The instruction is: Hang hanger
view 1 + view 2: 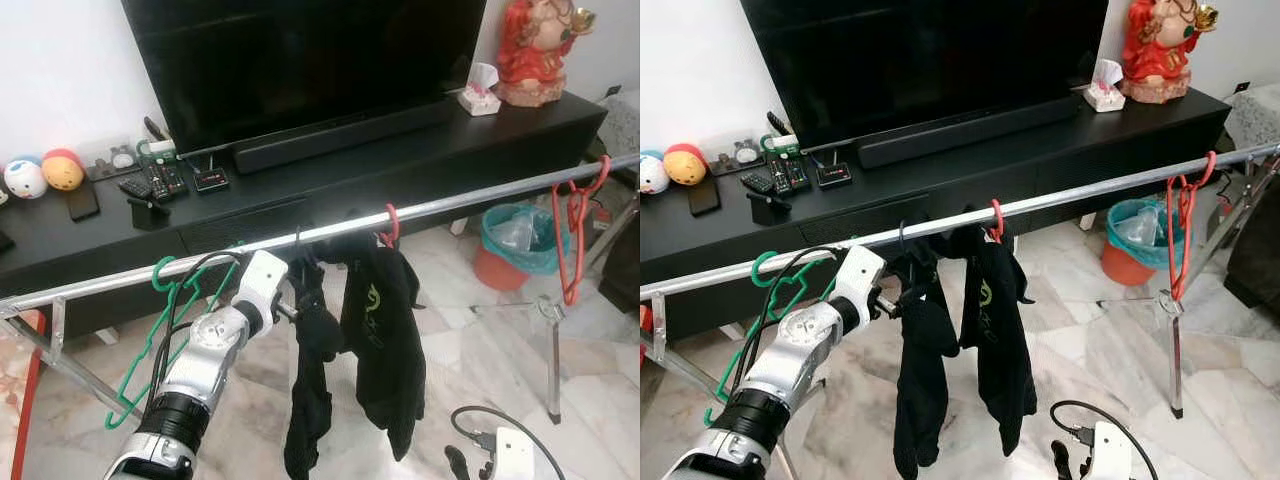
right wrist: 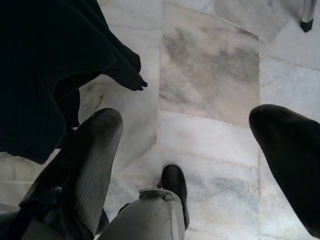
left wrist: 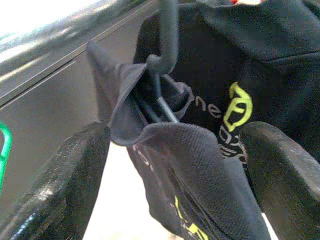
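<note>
1. Left arm is raised up to the rail [image 1: 450, 203], left gripper [image 3: 172, 150] right at the black hanger [image 3: 167, 45], its matte fingers [image 3: 60, 185] spread wide on either side of the bunched garment [image 3: 200, 165], not pinching it.
2. The hanger's hook sits over the shiny metal rail, beside a red hanger [image 1: 390, 225] with a black shirt [image 1: 385, 330].
3. Right gripper [image 2: 185, 150] hangs low over the marble floor [image 2: 210, 65], fingers wide apart.
4. There's a thin green hanger [image 1: 160, 330] behind the left arm.

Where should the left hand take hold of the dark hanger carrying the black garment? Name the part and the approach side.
Grip the dark hanger at its neck, just below the hook, where the black garment bunches around it. Come from the robot's left, level with the rail, as the left hand sits now, fingers open on either side. Below that there is only loose cloth.
</note>
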### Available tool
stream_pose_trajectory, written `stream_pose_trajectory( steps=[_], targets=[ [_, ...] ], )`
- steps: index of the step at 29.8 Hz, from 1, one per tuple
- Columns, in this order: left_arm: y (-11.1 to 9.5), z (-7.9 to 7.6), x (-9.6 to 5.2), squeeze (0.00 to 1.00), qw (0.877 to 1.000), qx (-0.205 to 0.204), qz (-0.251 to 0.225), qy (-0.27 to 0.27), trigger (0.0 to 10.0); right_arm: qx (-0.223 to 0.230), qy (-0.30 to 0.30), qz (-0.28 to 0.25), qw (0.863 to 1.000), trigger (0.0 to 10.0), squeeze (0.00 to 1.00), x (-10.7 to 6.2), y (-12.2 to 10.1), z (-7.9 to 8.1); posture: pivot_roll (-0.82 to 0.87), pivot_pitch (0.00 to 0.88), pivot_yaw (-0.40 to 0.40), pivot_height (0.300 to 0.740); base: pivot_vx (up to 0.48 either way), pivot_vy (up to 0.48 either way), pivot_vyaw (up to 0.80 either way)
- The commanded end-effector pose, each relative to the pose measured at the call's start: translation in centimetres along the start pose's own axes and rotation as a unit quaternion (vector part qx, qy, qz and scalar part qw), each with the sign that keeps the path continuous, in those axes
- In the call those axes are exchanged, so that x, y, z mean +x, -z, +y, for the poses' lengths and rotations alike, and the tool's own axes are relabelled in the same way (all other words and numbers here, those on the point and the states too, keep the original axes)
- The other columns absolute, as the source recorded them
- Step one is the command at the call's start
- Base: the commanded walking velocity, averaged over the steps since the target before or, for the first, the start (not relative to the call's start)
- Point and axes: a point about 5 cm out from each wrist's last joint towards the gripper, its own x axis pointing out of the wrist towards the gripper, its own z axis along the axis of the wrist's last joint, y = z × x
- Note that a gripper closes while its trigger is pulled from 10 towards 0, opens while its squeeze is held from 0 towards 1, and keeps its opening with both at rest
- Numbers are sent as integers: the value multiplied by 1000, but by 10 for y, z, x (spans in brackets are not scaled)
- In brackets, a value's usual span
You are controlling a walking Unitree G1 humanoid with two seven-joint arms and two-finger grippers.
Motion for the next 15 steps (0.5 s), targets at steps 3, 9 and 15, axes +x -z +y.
stream_pose_trajectory(
  steps=[3, 9, 15],
  targets=[
    [-10, 3, 4, 0, 999, 6, -25, -18, 10000, 4, 0, 7, 1000, 10000, 0, 0, 2, 2, -64, 0, 71, 740, 0, 0, 0],
    [-27, -4, 3, 0, 995, -29, -91, 22, 10000, 5, 1, 6, 1000, 10000, 0, 0, 2, 2, -64, 0, 71, 740, 0, 0, 0],
    [-22, -9, 3, 0, 996, -21, -76, 46, 10000, 4, -1, 6, 1000, 10000, 0, 0, 1, 1, -59, 0, 68, 740, 0, 0, 0]
  ],
)
